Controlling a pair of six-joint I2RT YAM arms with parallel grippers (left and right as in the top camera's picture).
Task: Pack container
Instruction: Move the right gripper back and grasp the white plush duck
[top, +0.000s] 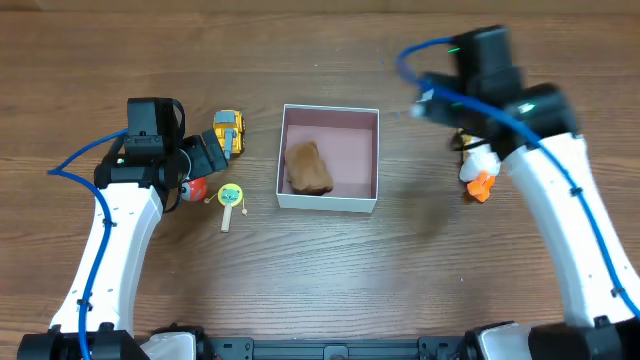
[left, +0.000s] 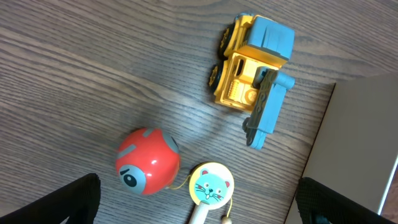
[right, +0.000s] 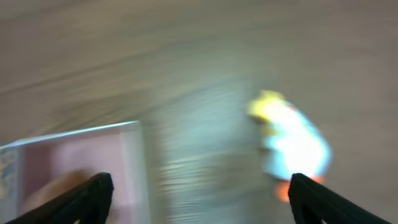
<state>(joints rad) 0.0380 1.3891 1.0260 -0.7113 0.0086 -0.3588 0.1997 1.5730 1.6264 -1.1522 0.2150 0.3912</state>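
Pink-lined box (top: 327, 201) is sitting mid-bench w/ one brown toy (top: 307, 167) inside. Truck (top: 229, 132), ball (top: 195, 189) & cat rattle (top: 231, 197) toward left edge and white toy (top: 480, 172) toward right edge are waiting outside. L pincer (left: 208, 200) & R pincer (right: 199, 199) are both gaping wide, holding nothing.

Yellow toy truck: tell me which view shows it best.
Left wrist: the yellow toy truck lies close, sharp and whole. Overhead shows it small, left of the container. The blurred right wrist view misses it.
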